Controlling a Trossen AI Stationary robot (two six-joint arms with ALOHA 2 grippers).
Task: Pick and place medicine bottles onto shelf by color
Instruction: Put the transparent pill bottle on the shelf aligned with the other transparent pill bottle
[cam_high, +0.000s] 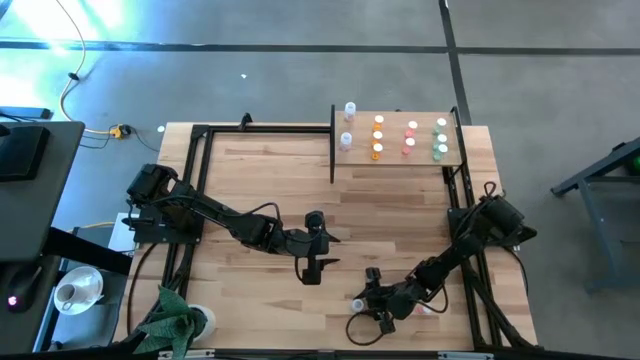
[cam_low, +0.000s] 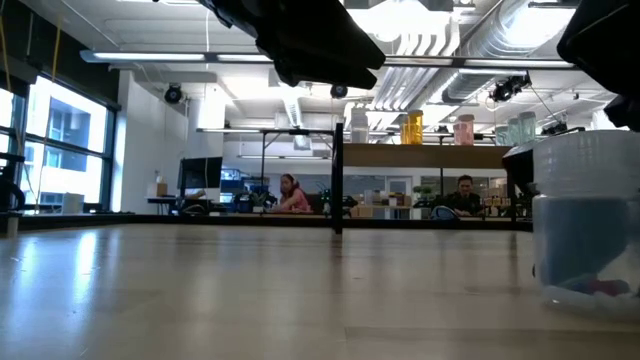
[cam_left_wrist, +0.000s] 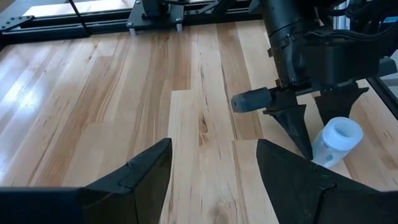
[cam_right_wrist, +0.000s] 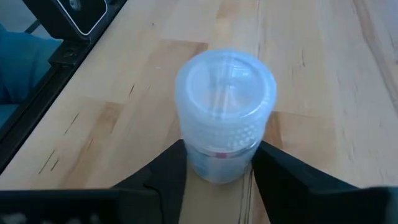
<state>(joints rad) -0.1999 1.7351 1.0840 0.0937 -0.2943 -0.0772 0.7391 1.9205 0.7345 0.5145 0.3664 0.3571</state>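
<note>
The right end effector (cam_right_wrist: 217, 168) is clasping a white-capped bottle (cam_right_wrist: 225, 112) standing on the table (cam_right_wrist: 311, 74); the left end effector (cam_left_wrist: 211, 168) is hanging released

No legible text, label, brand, number or sign found on any surface. Nothing further to record.

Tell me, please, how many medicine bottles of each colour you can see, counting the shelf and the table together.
Clear-white bottles: 3, two on the shelf, one on the table at the right gripper
Orange bottles: 3
Pink bottles: 3
Green bottles: 3
Total: 12
</note>
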